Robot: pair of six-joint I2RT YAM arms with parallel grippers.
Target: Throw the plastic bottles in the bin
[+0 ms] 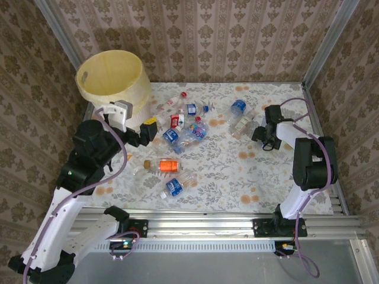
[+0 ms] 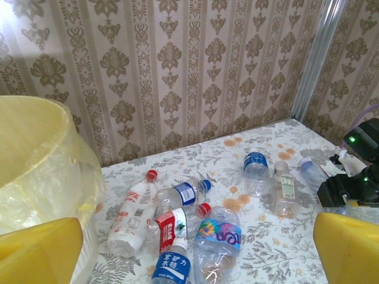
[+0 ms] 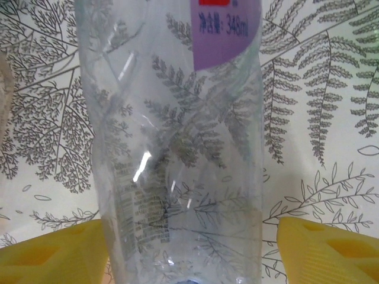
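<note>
Several plastic bottles (image 1: 183,127) lie in a heap mid-table, right of the bin (image 1: 112,80), a white bucket with a pale yellow liner. The left wrist view shows a red-capped white bottle (image 2: 131,216), a blue-labelled one (image 2: 183,194) and a colourful-labelled one (image 2: 218,234). My left gripper (image 1: 145,131) hangs open above the heap beside the bin (image 2: 35,160), holding nothing. My right gripper (image 3: 192,248) is low at the table's right, jaws either side of a clear purple-labelled bottle (image 3: 177,148). Its left finger (image 3: 53,254) reaches the bottle; its right finger (image 3: 325,248) stands slightly off.
An orange-labelled bottle (image 1: 169,165) and a blue-labelled bottle (image 1: 174,186) lie nearer the front edge. Two more bottles (image 1: 238,107) (image 1: 243,124) lie between the heap and the right arm (image 1: 278,130). Patterned walls and metal posts close in the table's back and sides.
</note>
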